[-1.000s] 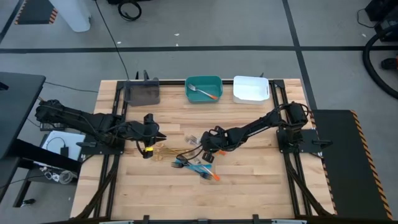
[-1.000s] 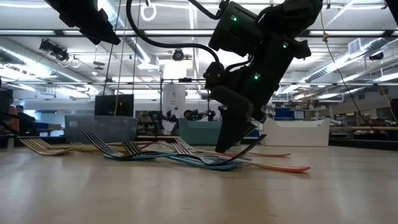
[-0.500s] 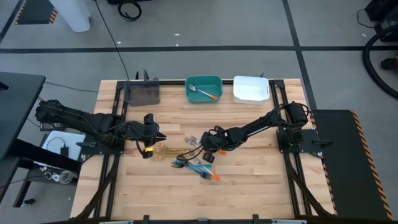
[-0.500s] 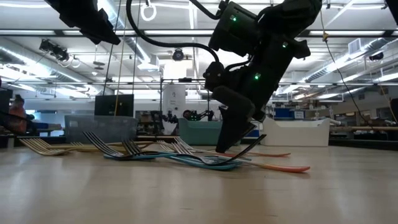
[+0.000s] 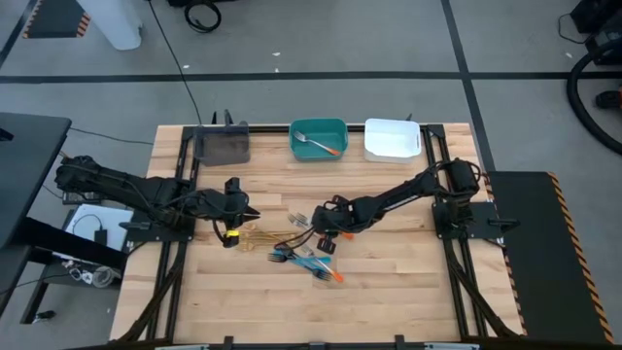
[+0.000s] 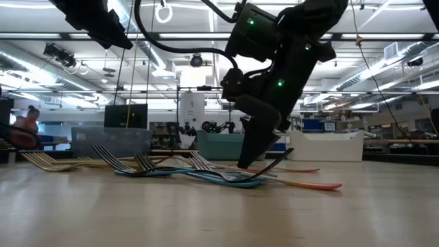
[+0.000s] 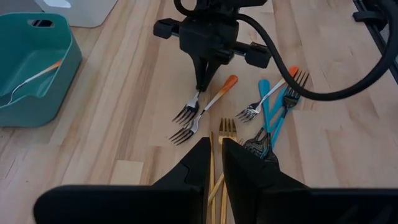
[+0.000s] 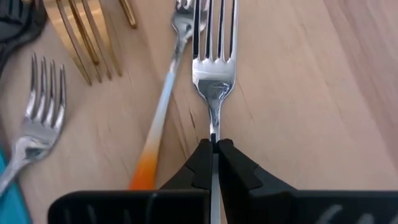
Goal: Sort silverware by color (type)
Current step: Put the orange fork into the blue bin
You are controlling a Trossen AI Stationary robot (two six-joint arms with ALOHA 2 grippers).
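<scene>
The silverware lies in a loose heap mid-table: gold forks (image 7: 227,127), blue-handled forks (image 7: 268,109) and silver forks with orange handles (image 7: 221,92). My right gripper (image 8: 213,144) stands at the heap's far side, shut on a silver fork (image 8: 214,68); that fork's handle is hidden behind the fingers. A second fork with an orange handle (image 8: 152,146) lies next to it. My left gripper (image 7: 214,152) hangs above the gold forks, at the heap's left, fingers shut, with nothing seen in them. One orange-handled fork (image 5: 319,146) lies in the teal bin (image 5: 296,136). My right gripper pinches the silver fork's slim neck (image 8: 213,124), just behind the head, between its two fingers. The fingers come slanting down from the table's right. In line with the fingers, the fork points away from them. Its head lies flat on the wood.
A grey bin (image 5: 224,146), the teal bin and a white bin (image 5: 393,139) stand in a row along the far edge. Bare wood lies near and right of the heap. People and lab furniture show beyond the table in the low view.
My right gripper's wrist has rolled and leaned a little toward the table's left, while its fingertips have stayed at the fork's neck. The forks have kept their places.
</scene>
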